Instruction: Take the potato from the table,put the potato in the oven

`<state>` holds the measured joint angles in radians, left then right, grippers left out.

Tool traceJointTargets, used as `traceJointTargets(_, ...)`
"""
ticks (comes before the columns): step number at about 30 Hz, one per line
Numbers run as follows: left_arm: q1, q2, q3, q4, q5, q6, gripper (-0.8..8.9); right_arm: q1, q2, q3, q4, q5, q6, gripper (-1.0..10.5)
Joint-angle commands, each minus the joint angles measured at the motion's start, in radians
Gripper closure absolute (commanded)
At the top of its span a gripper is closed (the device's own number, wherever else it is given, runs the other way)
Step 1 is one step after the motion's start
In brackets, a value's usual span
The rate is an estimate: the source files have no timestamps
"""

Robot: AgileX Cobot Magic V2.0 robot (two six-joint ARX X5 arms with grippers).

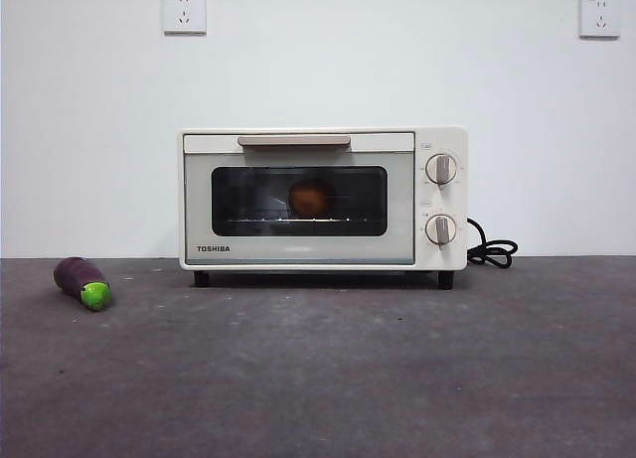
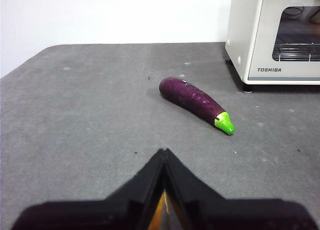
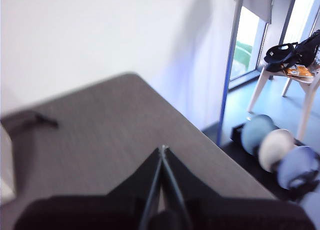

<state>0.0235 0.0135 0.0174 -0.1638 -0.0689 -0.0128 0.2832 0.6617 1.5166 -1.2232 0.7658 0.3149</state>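
Note:
The orange-brown potato (image 1: 311, 197) rests on the rack inside the cream-white oven (image 1: 323, 200), seen through the dark glass of its closed door. The oven stands at the back of the dark grey table (image 1: 328, 369). In the left wrist view my left gripper (image 2: 164, 151) is shut and empty, hovering over the table short of the oven's corner (image 2: 272, 35). My right gripper (image 3: 162, 148) is shut and empty over the table's right end (image 3: 115, 135). Neither arm shows in the front view.
A small purple eggplant (image 1: 82, 282) with a green end lies on the table left of the oven, also in the left wrist view as the eggplant (image 2: 196, 103). The oven's black cord (image 1: 492, 247) coils at its right. Chairs and round objects stand beyond the table's right edge.

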Motion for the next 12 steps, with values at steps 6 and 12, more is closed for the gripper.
traceJointTargets(6,0.003,0.002,-0.01,0.005,-0.002,-0.011,8.17,-0.082,-0.18,-0.494,0.523,-0.341,-0.119,9.5)
traceJointTargets(12,0.003,0.002,-0.01,0.005,-0.002,-0.011,8.17,-0.186,-0.304,-0.839,0.861,-0.687,-0.202,9.4)
